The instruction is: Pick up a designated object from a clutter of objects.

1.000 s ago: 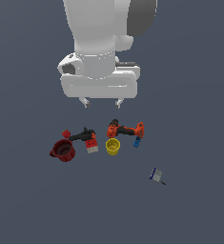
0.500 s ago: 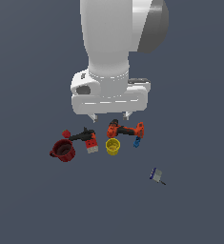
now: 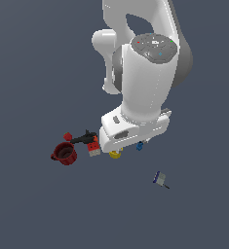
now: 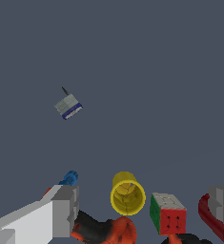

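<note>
Separately listed: designated object (image 4: 68, 106), tiny flat pale-grey piece, blue edge, thin dark stick; lies alone, well apart from the clutter (image 4: 127, 193). Jaws spread, empty.

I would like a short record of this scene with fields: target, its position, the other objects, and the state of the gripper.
target: blue-and-grey flat piece with a thin dark stick
position: alone on the floor, apart from the cluster, toward the exterior view's right
cluster: dark red pot, red-and-white block, yellow cup, small blue piece, orange-and-black drill
gripper: over the cluster, jaws apart, holding nothing
</note>
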`<state>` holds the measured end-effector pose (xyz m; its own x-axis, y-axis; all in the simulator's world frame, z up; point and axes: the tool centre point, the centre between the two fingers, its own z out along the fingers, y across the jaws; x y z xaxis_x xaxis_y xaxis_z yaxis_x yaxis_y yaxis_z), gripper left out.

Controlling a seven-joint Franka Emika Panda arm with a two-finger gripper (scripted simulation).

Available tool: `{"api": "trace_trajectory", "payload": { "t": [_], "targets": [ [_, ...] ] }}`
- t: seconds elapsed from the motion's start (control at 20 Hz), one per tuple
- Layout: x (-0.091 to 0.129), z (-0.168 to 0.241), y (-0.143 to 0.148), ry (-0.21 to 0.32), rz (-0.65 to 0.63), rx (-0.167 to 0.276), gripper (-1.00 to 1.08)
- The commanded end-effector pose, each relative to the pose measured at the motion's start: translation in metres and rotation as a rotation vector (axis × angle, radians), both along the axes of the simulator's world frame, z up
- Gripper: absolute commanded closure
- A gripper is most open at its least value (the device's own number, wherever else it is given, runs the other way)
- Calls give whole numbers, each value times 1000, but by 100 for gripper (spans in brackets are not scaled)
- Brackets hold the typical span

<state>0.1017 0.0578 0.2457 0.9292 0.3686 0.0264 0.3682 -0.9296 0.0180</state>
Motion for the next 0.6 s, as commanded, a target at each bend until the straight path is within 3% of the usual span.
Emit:
{"api": "trace_trajectory", "payload": {
  "t": [0.0, 0.55],
  "targets": [
    [11, -20, 18, 4, 85, -7, -92],
    [42, -113, 101, 23, 437, -14, -92]
  ]
}}
